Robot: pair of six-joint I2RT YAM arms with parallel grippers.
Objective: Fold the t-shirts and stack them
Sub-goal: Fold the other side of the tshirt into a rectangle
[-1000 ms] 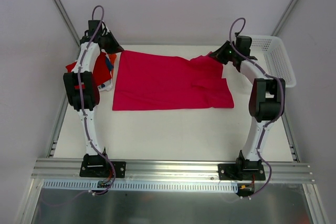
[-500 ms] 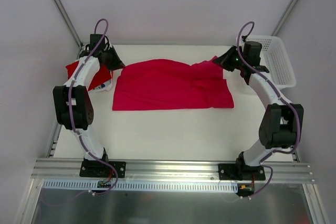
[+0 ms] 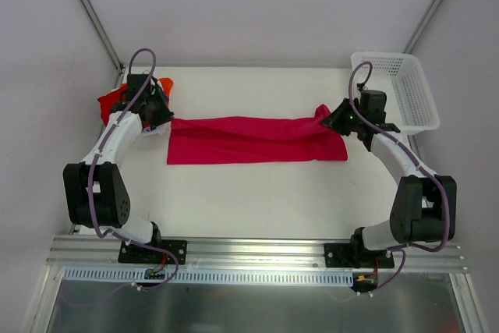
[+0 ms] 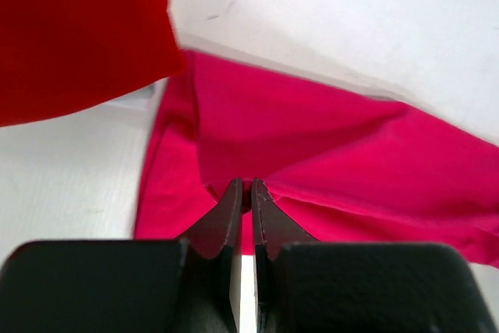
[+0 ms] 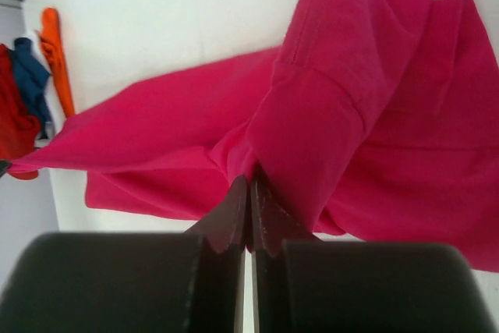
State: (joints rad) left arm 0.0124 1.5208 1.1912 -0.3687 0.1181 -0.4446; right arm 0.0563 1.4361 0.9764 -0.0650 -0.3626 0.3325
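The magenta-pink t-shirt [image 3: 253, 139] lies across the middle of the table, its far edge drawn toward the near edge so it forms a narrow band. My left gripper [image 3: 165, 118] is shut on its far left corner [image 4: 234, 154]. My right gripper [image 3: 327, 115] is shut on its far right corner at the sleeve [image 5: 312, 122]. Both hold the cloth well above the table. The red t-shirt [image 3: 113, 103] lies at the far left with orange cloth [image 3: 165, 83] beside it; red [image 4: 78, 29] also fills the left wrist view's upper left.
A white mesh basket [image 3: 398, 87] stands at the far right corner. Red, blue and orange cloth [image 5: 31, 83] shows at the left edge of the right wrist view. Bare white table [image 3: 257, 200] lies between the shirt and the arm bases.
Both grippers have pulled the magenta shirt's far edge toward the near side, folding the broad spread into a narrow band. Both arms have drawn back from the far edge.
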